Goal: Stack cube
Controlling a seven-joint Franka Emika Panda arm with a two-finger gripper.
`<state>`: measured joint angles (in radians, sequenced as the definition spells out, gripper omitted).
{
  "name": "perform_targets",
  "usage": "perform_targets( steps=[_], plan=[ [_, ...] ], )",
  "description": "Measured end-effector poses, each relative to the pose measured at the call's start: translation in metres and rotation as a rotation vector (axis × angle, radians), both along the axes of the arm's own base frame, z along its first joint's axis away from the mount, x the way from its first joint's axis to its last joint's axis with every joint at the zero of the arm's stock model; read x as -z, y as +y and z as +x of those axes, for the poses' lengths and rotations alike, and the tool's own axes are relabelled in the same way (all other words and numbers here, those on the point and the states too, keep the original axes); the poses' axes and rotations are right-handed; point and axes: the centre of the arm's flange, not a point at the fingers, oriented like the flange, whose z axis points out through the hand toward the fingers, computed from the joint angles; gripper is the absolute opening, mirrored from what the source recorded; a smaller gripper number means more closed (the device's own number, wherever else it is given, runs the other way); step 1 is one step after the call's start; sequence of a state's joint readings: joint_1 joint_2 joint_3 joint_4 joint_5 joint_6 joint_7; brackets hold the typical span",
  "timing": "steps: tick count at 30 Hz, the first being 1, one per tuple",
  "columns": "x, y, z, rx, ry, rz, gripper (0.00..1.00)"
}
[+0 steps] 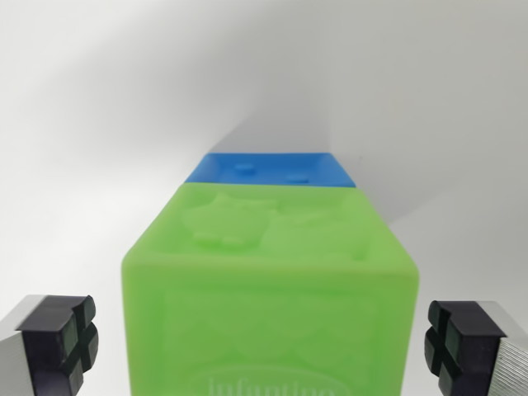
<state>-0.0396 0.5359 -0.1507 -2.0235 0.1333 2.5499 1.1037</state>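
A large green cube [268,280] with embossed figures on one side fills the lower middle of the wrist view. Beneath it, partly hidden, a blue cube [272,169] shows a side face with two raised marks; the green cube rests on it. My gripper [262,346] is open. Its left fingertip [59,342] and right fingertip [462,340] stand on either side of the green cube with a gap on each side, touching nothing.
A plain white surface [124,124] surrounds the cubes on all sides, with a soft shadow falling behind the blue cube.
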Motion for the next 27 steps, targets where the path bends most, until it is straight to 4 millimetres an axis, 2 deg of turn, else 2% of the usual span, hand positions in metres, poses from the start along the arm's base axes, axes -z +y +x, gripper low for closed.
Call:
perform_targets(
  steps=[10, 27],
  plan=[
    [-0.025, 0.000, 0.000, 0.001, -0.001, 0.002, 1.00],
    [-0.091, 0.000, -0.001, -0.001, -0.003, 0.003, 1.00]
  ],
)
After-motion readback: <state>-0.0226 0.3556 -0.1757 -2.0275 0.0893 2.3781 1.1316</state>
